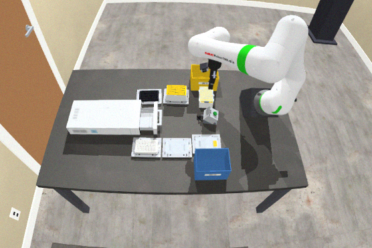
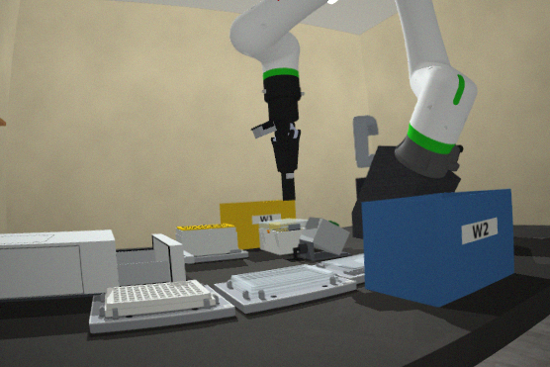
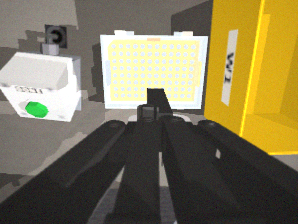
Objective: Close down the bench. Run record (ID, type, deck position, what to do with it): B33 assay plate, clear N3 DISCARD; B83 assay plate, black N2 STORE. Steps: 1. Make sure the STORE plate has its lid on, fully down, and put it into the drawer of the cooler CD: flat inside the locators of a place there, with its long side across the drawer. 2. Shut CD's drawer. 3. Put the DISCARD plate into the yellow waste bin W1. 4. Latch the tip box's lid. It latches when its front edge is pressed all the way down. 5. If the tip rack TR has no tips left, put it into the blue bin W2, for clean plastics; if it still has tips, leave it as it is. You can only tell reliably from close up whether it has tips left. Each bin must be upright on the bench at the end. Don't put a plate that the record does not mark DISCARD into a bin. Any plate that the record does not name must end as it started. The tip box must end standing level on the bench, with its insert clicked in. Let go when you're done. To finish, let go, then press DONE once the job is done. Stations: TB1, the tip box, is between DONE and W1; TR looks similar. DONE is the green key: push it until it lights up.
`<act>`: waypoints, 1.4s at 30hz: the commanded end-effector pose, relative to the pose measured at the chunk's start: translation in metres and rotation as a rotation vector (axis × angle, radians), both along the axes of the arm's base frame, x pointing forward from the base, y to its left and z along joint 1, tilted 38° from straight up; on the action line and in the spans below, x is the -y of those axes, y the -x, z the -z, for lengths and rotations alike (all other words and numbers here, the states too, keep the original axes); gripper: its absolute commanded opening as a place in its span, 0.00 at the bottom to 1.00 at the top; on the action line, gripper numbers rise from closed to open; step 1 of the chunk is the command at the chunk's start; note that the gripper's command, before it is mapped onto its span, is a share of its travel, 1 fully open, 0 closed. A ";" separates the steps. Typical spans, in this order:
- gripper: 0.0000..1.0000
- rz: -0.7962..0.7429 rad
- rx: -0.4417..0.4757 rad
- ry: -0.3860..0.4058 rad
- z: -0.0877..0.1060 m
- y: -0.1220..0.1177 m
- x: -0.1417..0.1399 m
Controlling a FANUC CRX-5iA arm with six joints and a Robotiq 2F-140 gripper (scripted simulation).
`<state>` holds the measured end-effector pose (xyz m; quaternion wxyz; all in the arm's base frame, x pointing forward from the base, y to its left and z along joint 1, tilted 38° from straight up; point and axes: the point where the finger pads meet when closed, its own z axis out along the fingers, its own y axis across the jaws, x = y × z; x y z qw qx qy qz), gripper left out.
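My gripper is shut and empty. It points down just above the tip box TB1, near the edge that faces my base. The box shows yellow tips under a pale lid. The green DONE key sits on its grey block beside the box. The black plate lies in its nest behind the cooler's open drawer. The clear plate lies in the front row. The tip rack TR has a yellow top.
The white cooler CD stands at the left. A white well plate lies left of the clear plate. The blue bin W2 stands upright at the front, beside a nest with a yellow mark.
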<state>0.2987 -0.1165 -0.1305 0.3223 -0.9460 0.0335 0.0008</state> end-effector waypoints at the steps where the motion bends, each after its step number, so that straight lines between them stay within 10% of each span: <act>1: 0.10 0.000 0.002 0.001 0.001 0.001 0.000; 42: 0.10 0.000 0.002 0.001 0.031 0.000 -0.023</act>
